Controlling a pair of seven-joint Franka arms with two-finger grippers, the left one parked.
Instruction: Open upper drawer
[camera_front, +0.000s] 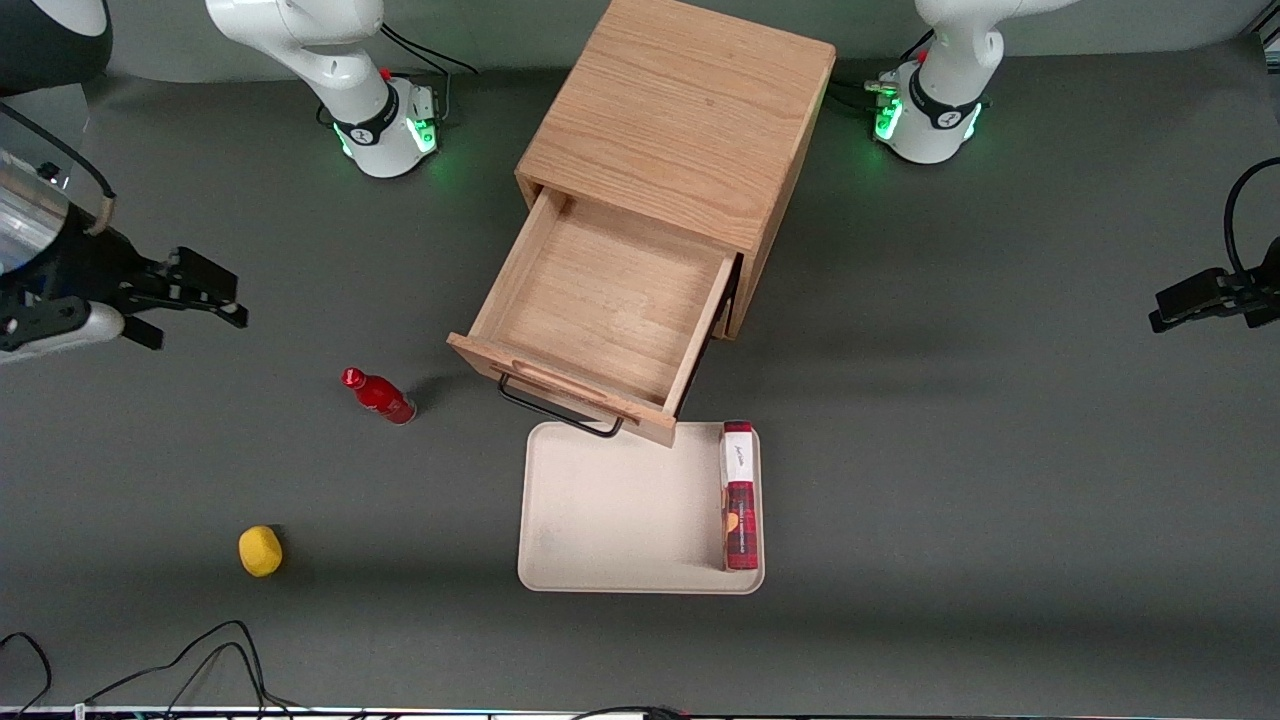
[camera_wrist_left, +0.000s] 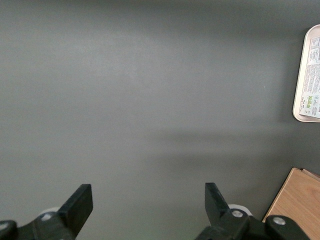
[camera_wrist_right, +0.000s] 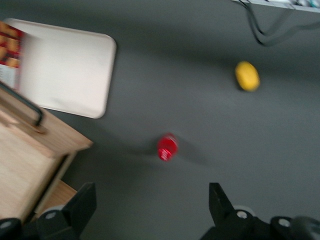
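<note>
Nearest the front camera, a yellow lemon-like fruit (camera_front: 260, 551) and a beige tray (camera_front: 610, 515) carrying a red snack box (camera_front: 739, 497) lie on the desk (camera_front: 1000, 480), with a red bottle (camera_front: 379, 396) just farther off. Farther still, the upper drawer (camera_front: 600, 305) stands pulled well out of the wooden cabinet (camera_front: 680, 120), its black handle (camera_front: 556, 411) overhanging the tray's edge, so the opening looks done. Accordingly the gripper (camera_front: 205, 298) hangs with fingers spread and holding nothing, toward the working arm's end of the desk, well apart from the handle.
</note>
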